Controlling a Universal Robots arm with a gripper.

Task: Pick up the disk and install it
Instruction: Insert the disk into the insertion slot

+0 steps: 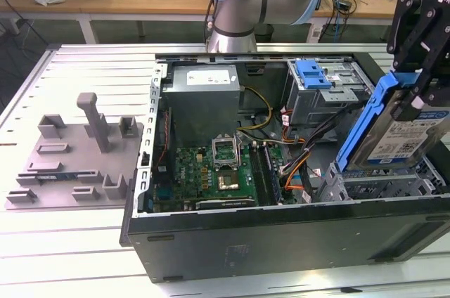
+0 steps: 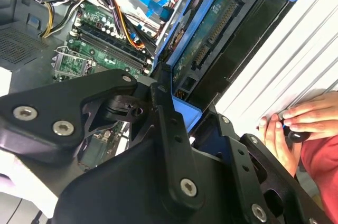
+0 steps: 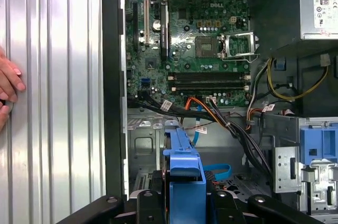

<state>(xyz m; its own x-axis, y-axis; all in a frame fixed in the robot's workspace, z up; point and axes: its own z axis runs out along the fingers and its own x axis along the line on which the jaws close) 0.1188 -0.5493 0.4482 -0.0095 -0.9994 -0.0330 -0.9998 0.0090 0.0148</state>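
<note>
my gripper has its fingers clamped on the disk at its blue frame edge; it hangs tilted below them, and i judge it stiff, weighty, shock-fragile

The hand is black. In its grip, the disk is silver with a white-and-blue label and a blue frame. Below the hand, the board is green, crossed by black, orange and yellow cables, inside a black case. Around it, the desk is pale grey with ribbed stripes. Beside the hand, a sleeve is red.
</note>
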